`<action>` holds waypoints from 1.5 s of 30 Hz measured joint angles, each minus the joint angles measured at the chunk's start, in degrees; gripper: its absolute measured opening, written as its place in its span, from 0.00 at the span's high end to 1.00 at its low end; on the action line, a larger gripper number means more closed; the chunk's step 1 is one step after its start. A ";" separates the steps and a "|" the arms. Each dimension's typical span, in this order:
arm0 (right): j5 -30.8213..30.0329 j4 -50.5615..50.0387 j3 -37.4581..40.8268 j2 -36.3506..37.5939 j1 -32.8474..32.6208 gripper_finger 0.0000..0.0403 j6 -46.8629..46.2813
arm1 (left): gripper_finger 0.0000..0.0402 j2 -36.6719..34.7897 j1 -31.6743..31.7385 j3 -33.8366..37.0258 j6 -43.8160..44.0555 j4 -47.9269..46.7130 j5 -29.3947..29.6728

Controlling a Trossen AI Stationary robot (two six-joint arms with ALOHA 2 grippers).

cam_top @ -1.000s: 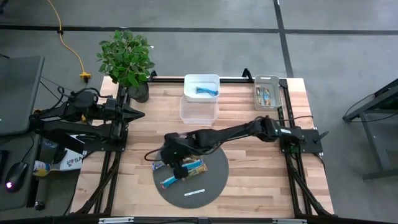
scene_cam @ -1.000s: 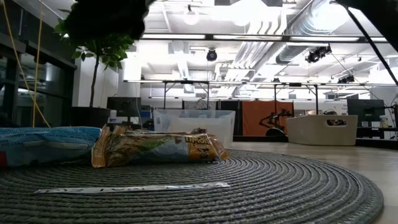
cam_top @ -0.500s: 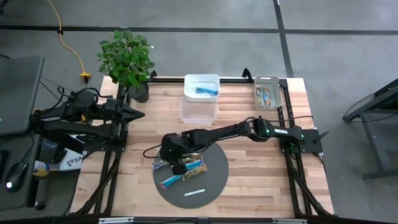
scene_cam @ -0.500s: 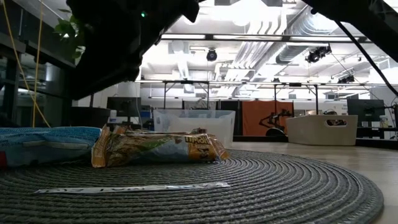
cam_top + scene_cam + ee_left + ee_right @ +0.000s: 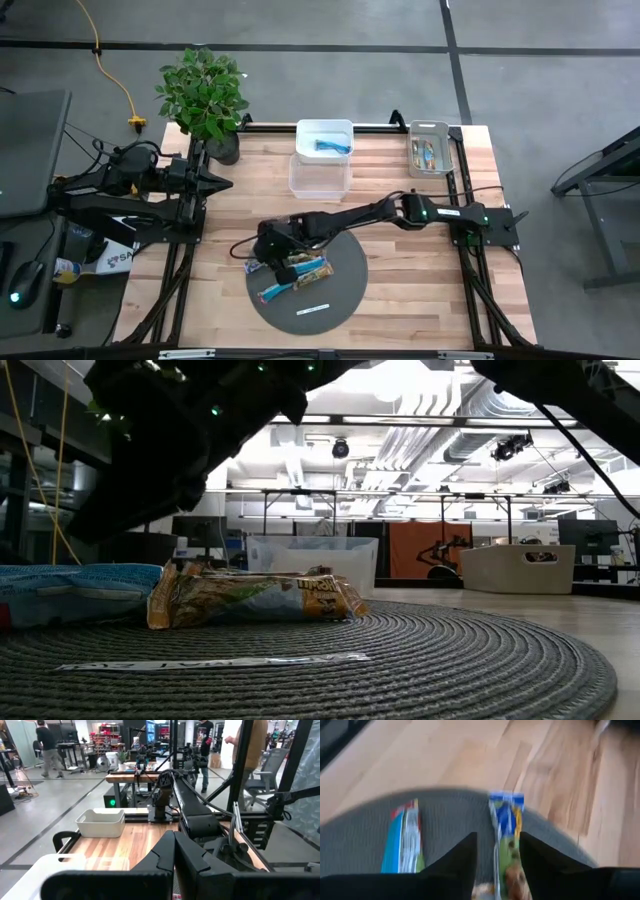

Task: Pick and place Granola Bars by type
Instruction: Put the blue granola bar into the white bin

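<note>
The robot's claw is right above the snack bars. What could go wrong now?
The open right gripper hangs over the tan-and-green bar, which seems nearer one finger, so closing might pinch only its shiny wrapper edge and drop it. The blue bar lies close beside it on the grey mat, so a finger could bump it away. The left gripper waits at the table's side.

Glossy-wrapped granola bars [image 5: 250, 600] lie on a rough woven mat [image 5: 450, 660].
</note>
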State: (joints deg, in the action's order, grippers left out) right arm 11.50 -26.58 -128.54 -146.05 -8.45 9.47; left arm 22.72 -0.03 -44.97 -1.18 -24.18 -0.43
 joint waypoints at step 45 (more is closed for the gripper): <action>-2.88 -0.57 0.03 -4.18 1.84 0.42 -3.81 | 1.00 -0.02 0.00 0.00 0.01 0.02 0.00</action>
State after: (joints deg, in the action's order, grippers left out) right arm 8.62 -27.15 -128.51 -150.23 -6.61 5.66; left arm 22.70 -0.03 -44.97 -1.17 -24.16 -0.43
